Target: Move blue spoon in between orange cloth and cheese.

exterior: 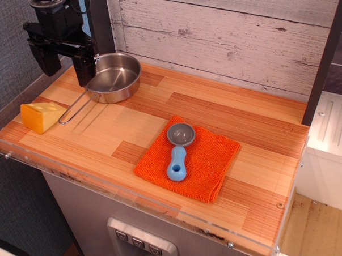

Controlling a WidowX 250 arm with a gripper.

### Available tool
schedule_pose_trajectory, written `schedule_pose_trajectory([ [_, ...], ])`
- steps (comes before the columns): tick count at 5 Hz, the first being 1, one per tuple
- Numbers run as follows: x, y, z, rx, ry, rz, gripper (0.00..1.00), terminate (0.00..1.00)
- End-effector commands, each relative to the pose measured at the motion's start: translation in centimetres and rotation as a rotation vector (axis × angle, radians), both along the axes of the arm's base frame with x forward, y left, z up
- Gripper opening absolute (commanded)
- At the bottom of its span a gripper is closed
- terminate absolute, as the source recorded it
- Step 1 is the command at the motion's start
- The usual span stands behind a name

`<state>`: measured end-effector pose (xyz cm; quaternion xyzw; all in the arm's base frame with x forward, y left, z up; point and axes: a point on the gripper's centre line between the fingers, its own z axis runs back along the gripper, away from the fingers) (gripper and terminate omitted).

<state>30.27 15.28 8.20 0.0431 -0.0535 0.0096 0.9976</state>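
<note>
The blue spoon (178, 152) lies on the orange cloth (209, 160), grey bowl toward the back, light-blue handle toward the front. The cloth lies flat at the middle front of the wooden table. The yellow cheese (41, 115) wedge sits at the far left edge of the table. My gripper (67, 64) hangs at the back left, above the table between the cheese and the steel pan, far from the spoon. Its two black fingers are apart and hold nothing.
A steel pan (115, 75) with a wire handle stands at the back left, right beside the gripper. A white plank wall runs behind the table. A clear plastic lip (134, 197) lines the front edge. A dark post (326, 59) stands at the right.
</note>
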Motion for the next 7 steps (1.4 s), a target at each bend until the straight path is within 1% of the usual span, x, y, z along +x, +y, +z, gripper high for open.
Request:
schedule_pose_trajectory([
  [1, 0.0, 0.0, 0.0, 0.000, 0.000, 0.000, 1.00, 0.00],
  [3, -1.8, -8.5, 0.1, -0.056, 0.021, -0.089, 1.00, 0.00],
  [4, -3.5, -12.3, 0.2, -0.035, 0.031, -0.123, 1.00, 0.00],
  [5, -4.3, -14.2, 0.0, -0.033, 0.041, -0.113, 1.00, 0.00],
  [6, -4.5, -15.0, -0.8, -0.040, 0.069, -0.125, 1.00, 0.00],
  [7, -4.3, -16.0, -2.1, -0.066, 0.076, -0.126, 1.00, 0.00],
])
